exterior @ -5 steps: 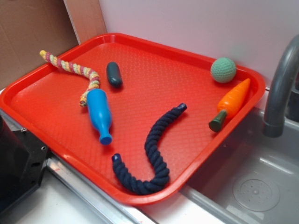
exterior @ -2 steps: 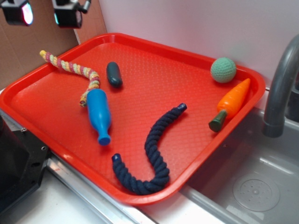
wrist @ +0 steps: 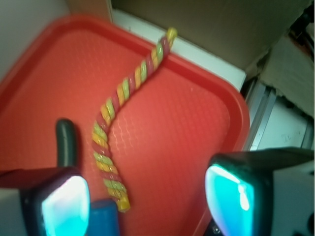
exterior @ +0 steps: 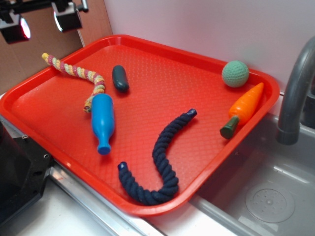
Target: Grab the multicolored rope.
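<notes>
Red tray (exterior: pixel 162 83) by a sink; tool (exterior: pixel 42 22) high over the far-left corner, fingers spread, holding nothing.

Rope (exterior: pixel 74 73) snakes along the tray's left side, one end near the rim, the other touching the blue pin (exterior: pixel 102 120), with a dark capsule (exterior: pixel 120 77) just beside. Risk: closing near that end would catch the pin or capsule; closing at the rim end could strike the lip. Mid-rope has open floor either side. Cardboard wall stands close behind.

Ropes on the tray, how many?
2. The multicolored rope lies at the tray's far left, one end over the rim. The navy rope curves along the near edge. None seem hidden.
</notes>
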You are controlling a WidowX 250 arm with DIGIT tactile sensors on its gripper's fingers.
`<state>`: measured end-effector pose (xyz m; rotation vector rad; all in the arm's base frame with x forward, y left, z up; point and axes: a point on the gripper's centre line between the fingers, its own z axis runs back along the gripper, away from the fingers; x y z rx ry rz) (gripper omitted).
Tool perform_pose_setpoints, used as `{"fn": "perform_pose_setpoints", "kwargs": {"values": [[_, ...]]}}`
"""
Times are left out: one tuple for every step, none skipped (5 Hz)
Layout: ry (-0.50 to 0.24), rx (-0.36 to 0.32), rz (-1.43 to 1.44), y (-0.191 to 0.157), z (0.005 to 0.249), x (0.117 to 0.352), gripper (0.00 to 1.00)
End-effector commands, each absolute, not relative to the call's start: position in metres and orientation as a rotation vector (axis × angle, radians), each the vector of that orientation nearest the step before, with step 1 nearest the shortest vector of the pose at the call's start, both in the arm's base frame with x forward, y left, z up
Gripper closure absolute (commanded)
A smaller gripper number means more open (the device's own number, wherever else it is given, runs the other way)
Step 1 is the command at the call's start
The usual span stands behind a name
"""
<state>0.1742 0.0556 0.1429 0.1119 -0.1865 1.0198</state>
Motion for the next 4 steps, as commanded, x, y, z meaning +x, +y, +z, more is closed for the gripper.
{"fn": "perform_pose_setpoints", "kwargs": {"values": [[-0.21, 0.102, 1.029, 0.062, 0.15, 0.171, 0.0], [-0.146, 0.057, 1.142, 0.091, 0.118, 0.184, 0.0], [-0.107, -0.003, 1.227, 0.102, 0.092, 0.203, 0.0], [-0.127, -0.007, 1.259, 0.102, 0.072, 0.213, 0.0]]}}
